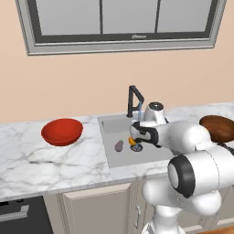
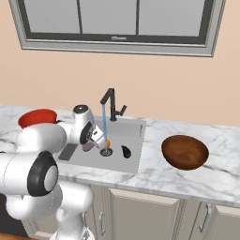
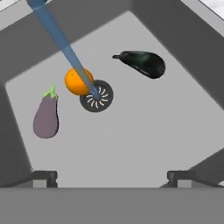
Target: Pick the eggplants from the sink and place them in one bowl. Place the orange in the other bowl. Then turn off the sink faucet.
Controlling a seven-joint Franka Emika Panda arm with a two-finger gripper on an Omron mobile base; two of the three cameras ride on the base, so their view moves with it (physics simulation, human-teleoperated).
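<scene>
Right now I have the gripper hanging over the sink, looking down into the basin; its jaws stand wide apart with nothing between them. On the basin floor, in the hand view, the pale eggplant lies to the left of the round drain, the orange sits just beside the drain, touching its rim or nearly so, and the dark eggplant lies apart from both on the far side of the drain. A blue stream of water runs from the sink faucet down onto the drain, passing in front of the orange, so the tap is on. From the left base view I see the red bowl on the marble table to the left of the sink, and the brown bowl sits on the table to the right of it. Both bowls look empty from where I see them. Above the faucet is a window in the wall
</scene>
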